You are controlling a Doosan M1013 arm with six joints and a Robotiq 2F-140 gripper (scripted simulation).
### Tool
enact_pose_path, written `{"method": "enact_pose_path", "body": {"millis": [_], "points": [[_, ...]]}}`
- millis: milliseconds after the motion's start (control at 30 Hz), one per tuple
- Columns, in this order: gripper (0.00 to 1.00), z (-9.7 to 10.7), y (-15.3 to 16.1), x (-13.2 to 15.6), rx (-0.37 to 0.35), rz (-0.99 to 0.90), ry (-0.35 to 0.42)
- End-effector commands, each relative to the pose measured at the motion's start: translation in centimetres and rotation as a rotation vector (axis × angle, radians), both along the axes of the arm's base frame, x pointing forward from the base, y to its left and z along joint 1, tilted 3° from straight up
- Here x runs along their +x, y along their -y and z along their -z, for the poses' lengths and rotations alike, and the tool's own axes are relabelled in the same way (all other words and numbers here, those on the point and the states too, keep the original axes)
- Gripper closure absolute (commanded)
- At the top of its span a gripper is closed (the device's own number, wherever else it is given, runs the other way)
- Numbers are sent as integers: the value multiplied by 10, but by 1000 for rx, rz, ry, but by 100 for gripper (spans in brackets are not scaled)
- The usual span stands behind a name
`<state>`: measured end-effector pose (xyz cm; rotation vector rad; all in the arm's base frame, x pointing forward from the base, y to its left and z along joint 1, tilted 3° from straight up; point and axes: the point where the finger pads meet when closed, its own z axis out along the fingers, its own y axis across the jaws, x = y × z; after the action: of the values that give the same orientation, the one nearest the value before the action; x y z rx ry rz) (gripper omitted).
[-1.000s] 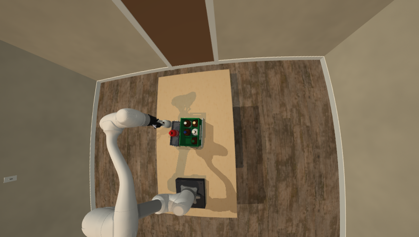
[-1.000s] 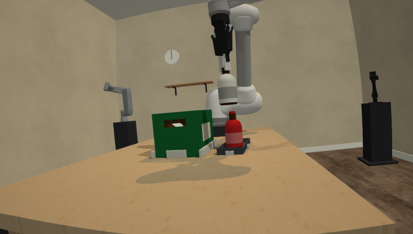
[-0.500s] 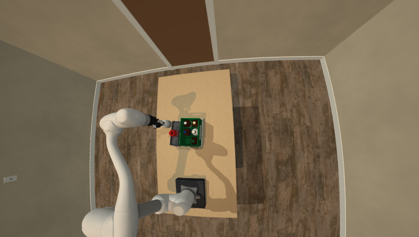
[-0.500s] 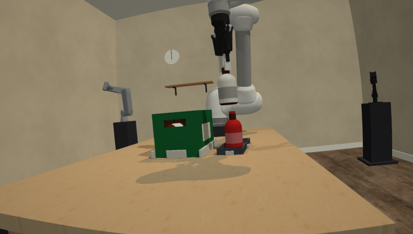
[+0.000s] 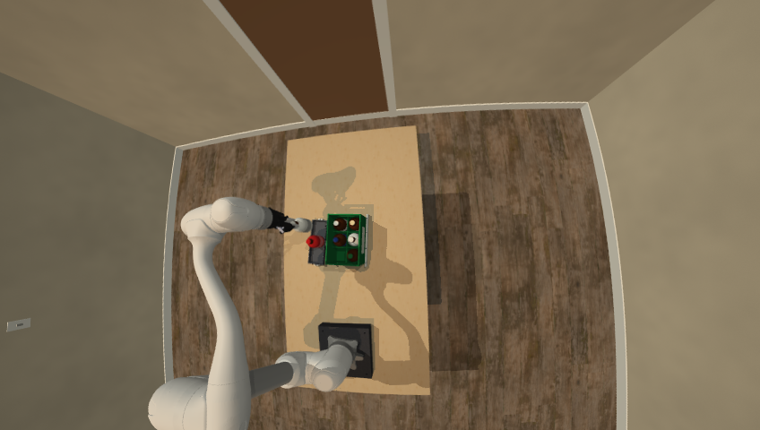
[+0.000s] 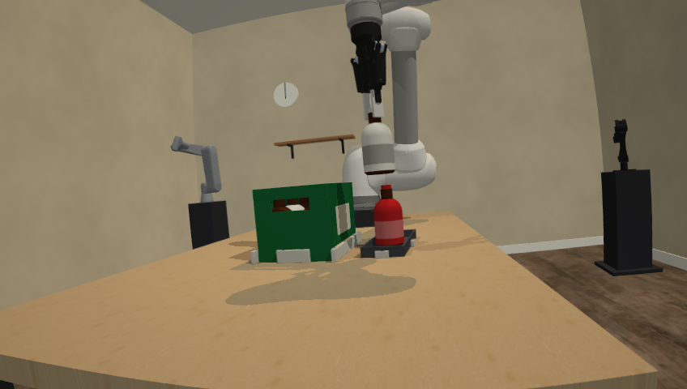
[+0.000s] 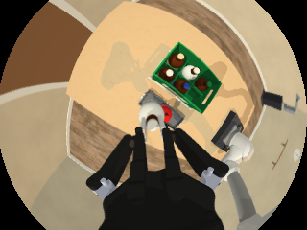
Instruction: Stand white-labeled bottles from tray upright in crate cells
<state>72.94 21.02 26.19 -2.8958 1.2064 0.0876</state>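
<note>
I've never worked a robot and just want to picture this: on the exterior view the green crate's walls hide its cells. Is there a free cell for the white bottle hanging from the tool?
Observer: Yes, one: in the crate, the corner cell on the tray's side, nearest the arm's black base.

Operator: And is any bottle with a white body already standing in there?

Observer: Yes, one white-bodied bottle, in the middle cell of the row farther from the tray.

Operator: Thanks. What caps flank the free cell?

Observer: A blue cap and a green cap.
</note>
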Motion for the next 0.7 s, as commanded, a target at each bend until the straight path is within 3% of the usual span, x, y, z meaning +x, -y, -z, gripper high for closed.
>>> {"method": "enact_pose_path", "body": {"millis": [0,667], "points": [[100,0,1,-1,0,0,0],[100,0,12,-10,0,0,0]]}}
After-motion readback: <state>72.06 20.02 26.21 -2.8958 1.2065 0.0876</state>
